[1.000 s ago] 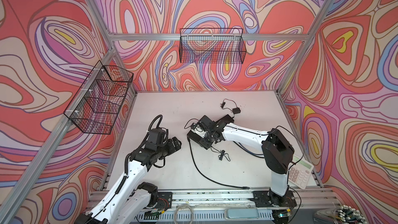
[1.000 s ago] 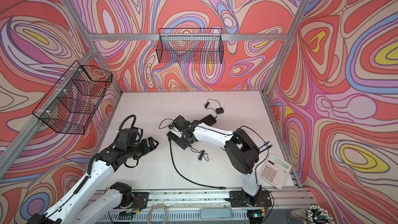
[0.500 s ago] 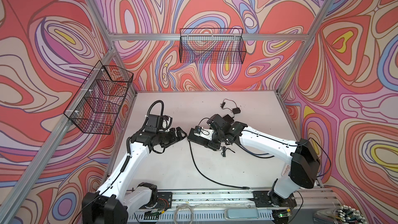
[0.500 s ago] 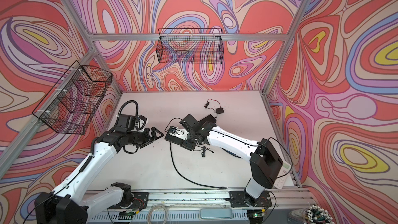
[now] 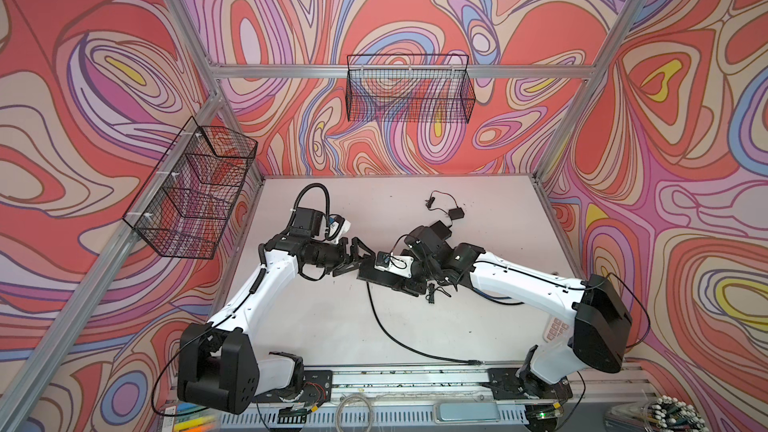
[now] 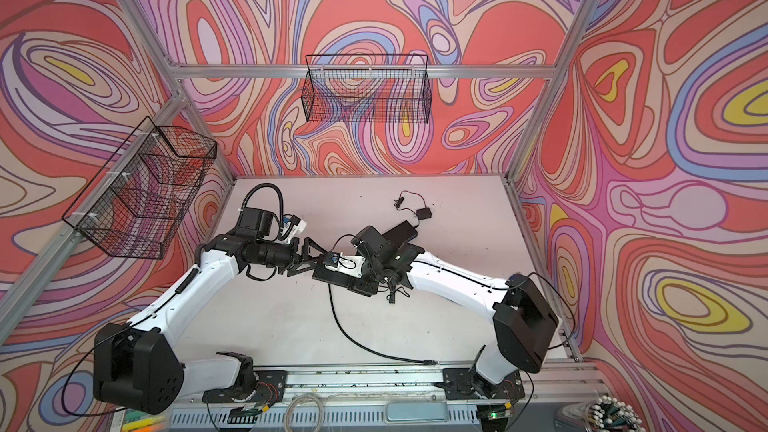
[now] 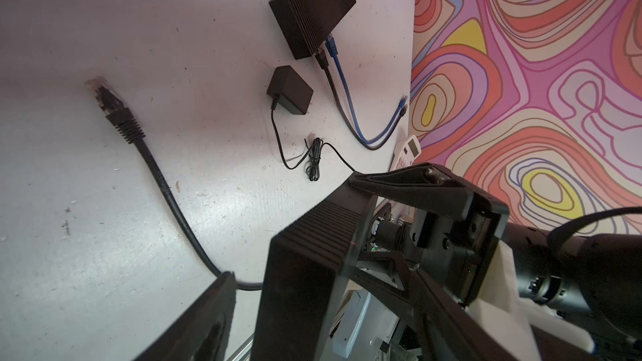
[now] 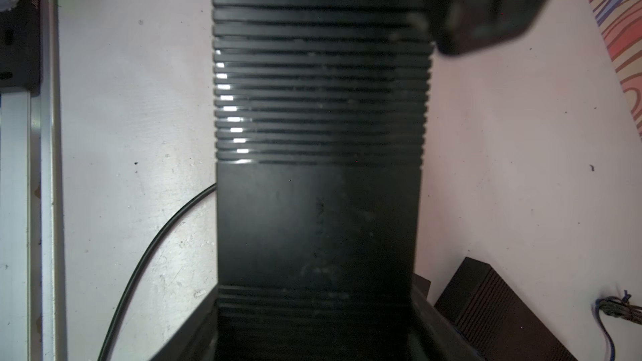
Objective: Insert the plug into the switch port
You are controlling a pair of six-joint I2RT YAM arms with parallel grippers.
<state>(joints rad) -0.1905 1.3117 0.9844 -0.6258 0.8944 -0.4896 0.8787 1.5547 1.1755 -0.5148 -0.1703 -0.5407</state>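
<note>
My right gripper (image 8: pixel 312 321) is shut on one end of the black ribbed switch (image 8: pixel 316 105), holding it near the table's middle in both top views (image 5: pixel 386 278) (image 6: pixel 338 276). My left gripper (image 7: pixel 288 272) stands open around the switch's other end (image 7: pixel 305 255); a gap shows between one finger (image 7: pixel 212 321) and the box. In the top views the left gripper (image 5: pixel 360 264) (image 6: pixel 316 263) meets the switch from the left. The plug (image 7: pixel 104 93), clear-tipped on a black cable (image 7: pixel 166 189), lies loose on the table; its end (image 5: pixel 473 362) is near the front rail.
A second black box (image 7: pixel 312 8) with blue and black cables plugged in lies behind, in a top view (image 5: pixel 438 228). A small power adapter (image 7: pixel 290 90) with a thin cord and a white calculator (image 5: pixel 557 328) lie nearby. Wire baskets (image 5: pixel 409 87) hang on the walls.
My left arm has reached right and brought its gripper around the switch's end, the jaws narrowing. The right arm has stretched out, its elbow swinging right, still holding the switch.
</note>
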